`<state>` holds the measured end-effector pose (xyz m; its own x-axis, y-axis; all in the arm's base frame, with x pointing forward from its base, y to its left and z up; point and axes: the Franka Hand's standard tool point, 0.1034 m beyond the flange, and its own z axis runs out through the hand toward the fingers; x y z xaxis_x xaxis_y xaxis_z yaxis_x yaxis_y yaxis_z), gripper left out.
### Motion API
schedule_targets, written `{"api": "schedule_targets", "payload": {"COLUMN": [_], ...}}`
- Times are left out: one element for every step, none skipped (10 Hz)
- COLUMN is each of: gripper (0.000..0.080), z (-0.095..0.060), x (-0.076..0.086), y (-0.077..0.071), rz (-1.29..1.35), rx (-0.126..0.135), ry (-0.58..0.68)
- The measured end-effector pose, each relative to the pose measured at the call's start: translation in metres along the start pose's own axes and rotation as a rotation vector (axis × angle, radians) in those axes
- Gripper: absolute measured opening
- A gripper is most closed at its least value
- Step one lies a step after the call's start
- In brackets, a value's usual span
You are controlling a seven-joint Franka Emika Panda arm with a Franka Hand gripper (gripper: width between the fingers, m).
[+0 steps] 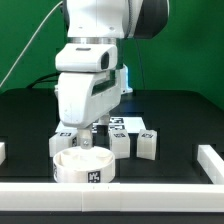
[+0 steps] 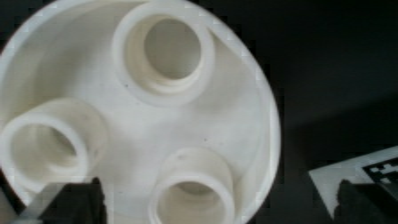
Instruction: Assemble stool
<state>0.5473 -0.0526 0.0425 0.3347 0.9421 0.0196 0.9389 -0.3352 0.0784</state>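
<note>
While the jaws hung wide open and empty over the round white plastic stool seat, blocky white tagged legs lay nearby on the black counter.

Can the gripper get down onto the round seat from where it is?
Probably yes. The gripper hangs open right above the seat, with nothing between them; the nearest leg stands clear, toward the exterior view's right.
</note>
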Motion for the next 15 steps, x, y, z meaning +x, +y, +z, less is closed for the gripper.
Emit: {"api": "schedule_targets", "payload": {"gripper": [0.0650, 0.0650, 0.0650, 0.0650, 0.0650, 0.0650, 0.0650, 0.0650, 0.0650, 0.0561, 0.0561, 0.0393, 0.0194, 0.0194, 0.0044], "z": [0.004, 0.009, 0.013, 0.019, 0.025, 0.028, 0.031, 0.032, 0.032, 0.032, 0.032, 0.032, 0.032, 0.032, 0.032], "x": [0.000, -0.001, -0.002, -0.002, -0.006, -0.008, -0.010, -0.010, -0.010, -0.010, -0.010, -0.010, -0.010, -0.010, -0.010], "y": [-0.002, -0.006, -0.009, -0.012, -0.015, -0.017, -0.018, -0.018, -0.018, -0.018, -0.018, -0.018, -0.018, -0.018, -0.018], "rz": [0.001, 0.001, 0.002, 0.003, 0.003, 0.007, 0.010, 0.010, 0.016, 0.019, 0.019, 0.019, 0.019, 0.019, 0.019], "rx": [0.000, 0.006, 0.016, 0.027, 0.035, 0.041, 0.047, 0.047, 0.047, 0.048, 0.048, 0.048, 0.048, 0.048, 0.048], "ry": [0.001, 0.001, -0.001, -0.003, -0.004, -0.006, -0.007, -0.007, -0.007, -0.007, -0.007, -0.007, -0.007, -0.007, -0.007]}}
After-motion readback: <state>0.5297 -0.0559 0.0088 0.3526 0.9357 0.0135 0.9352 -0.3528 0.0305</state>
